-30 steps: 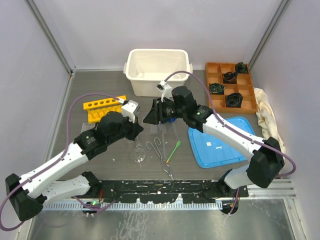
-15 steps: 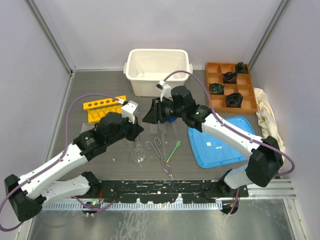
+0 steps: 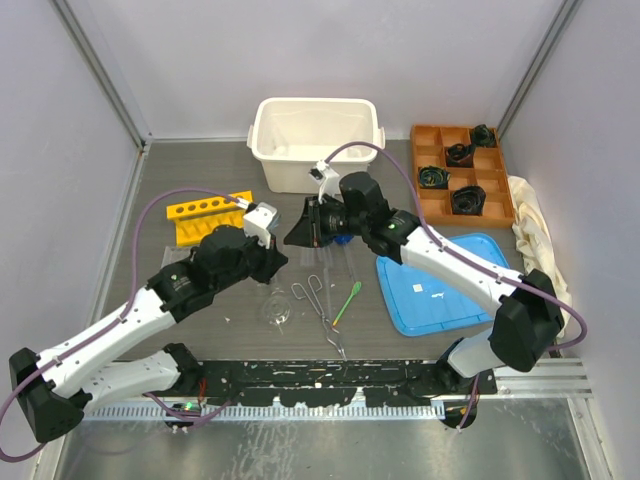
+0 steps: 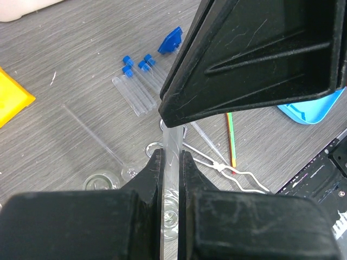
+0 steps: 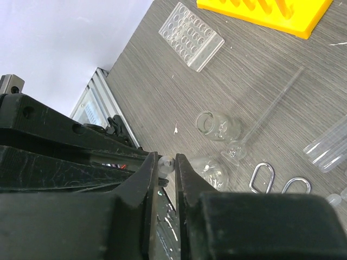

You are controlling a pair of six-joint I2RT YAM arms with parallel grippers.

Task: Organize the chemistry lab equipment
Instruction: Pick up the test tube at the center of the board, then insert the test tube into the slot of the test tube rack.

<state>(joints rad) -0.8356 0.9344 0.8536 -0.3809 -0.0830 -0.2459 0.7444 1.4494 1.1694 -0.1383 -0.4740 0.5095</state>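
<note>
My left gripper (image 3: 284, 262) (image 4: 172, 154) is shut on a clear tube (image 4: 172, 143). The tube runs up under my right gripper (image 3: 293, 238) (image 5: 167, 160), whose jaws are closed on its rounded end (image 5: 167, 162). Both hold it above the table. Below lie two small glass flasks (image 3: 277, 310) (image 5: 219, 127), metal tongs (image 3: 320, 300) (image 4: 217, 162), a green spatula (image 3: 347, 300) (image 4: 231, 138), blue-capped test tubes (image 4: 135, 89) and a blue base (image 4: 171, 40). The yellow rack (image 3: 205, 215) (image 5: 271, 13) and the clear plastic rack (image 5: 191, 35) lie at the left.
A white bin (image 3: 315, 140) stands at the back centre. An orange compartment tray (image 3: 460, 175) with black objects is at the back right. A blue lid (image 3: 445, 280) lies at the right, and a cream cloth (image 3: 530, 225) at the right edge.
My right gripper has edged slightly to the left. The left arm and the things on the table have not visibly moved.
</note>
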